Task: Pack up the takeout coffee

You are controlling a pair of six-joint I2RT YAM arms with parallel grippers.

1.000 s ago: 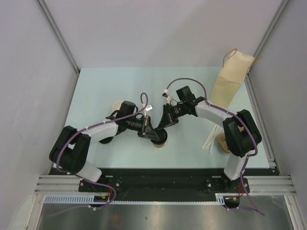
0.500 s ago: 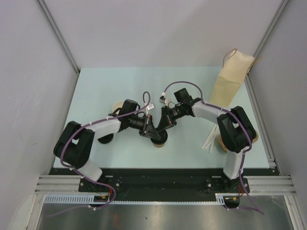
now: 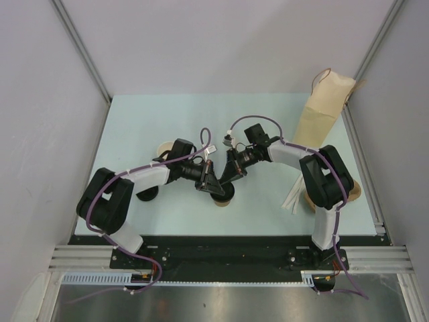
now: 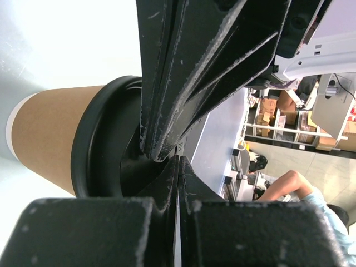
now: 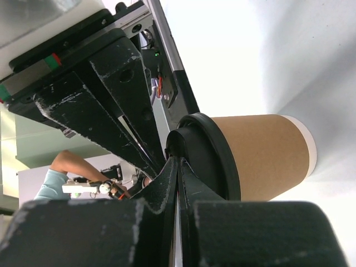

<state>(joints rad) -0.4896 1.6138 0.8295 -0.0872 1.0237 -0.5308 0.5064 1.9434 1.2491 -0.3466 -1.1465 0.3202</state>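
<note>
A takeout coffee cup point(image 3: 224, 197), tan kraft paper with a black lid, stands at the table's front middle. Both grippers meet on top of it. My left gripper point(image 3: 212, 185) is shut and empty, its tips pressed on the black lid point(image 4: 105, 147) above the cup wall point(image 4: 47, 139). My right gripper point(image 3: 230, 176) is also shut and empty, its tips on the same lid point(image 5: 211, 158) beside the cup wall point(image 5: 261, 153). In each wrist view the other gripper's fingers point(image 4: 194, 72) point(image 5: 111, 105) cross close in front. The tall tan paper bag point(image 3: 325, 111) stands at the back right.
A tan cup point(image 3: 163, 147) and a loose black lid point(image 3: 147, 195) sit partly hidden by my left arm. A brown cardboard cup point(image 3: 310, 200) carrier lies by my right arm's elbow. White strips point(image 3: 293, 195) lie next to it.
My right arm's elbow has folded in towards the left and my left arm has shifted slightly right. Both grippers stay shut on top of the middle cup's lid.
</note>
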